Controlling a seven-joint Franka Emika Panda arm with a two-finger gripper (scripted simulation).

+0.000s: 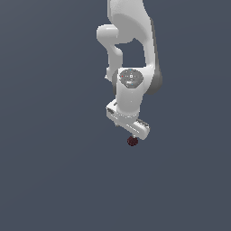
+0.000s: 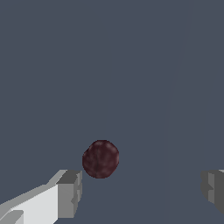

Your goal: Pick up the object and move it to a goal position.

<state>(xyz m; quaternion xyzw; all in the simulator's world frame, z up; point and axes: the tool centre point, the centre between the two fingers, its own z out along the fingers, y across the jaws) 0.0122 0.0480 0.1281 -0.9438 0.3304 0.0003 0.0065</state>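
The object is a tiny dark maroon ball [image 1: 132, 141] with a bumpy surface. In the exterior view it sits just under the white gripper [image 1: 131, 134] of the arm, whose fingers are hidden by the hand. In the wrist view the ball [image 2: 100, 159] lies between the two grey fingertips [image 2: 69, 194], nearer to one than the other. The gripper [image 2: 142, 190] is open, with a wide gap, and neither fingertip touches the ball.
The white arm [image 1: 131, 49] comes down from the top of the exterior view. A plain dark grey-blue ground [image 1: 54, 171] fills both views. No goal marker shows.
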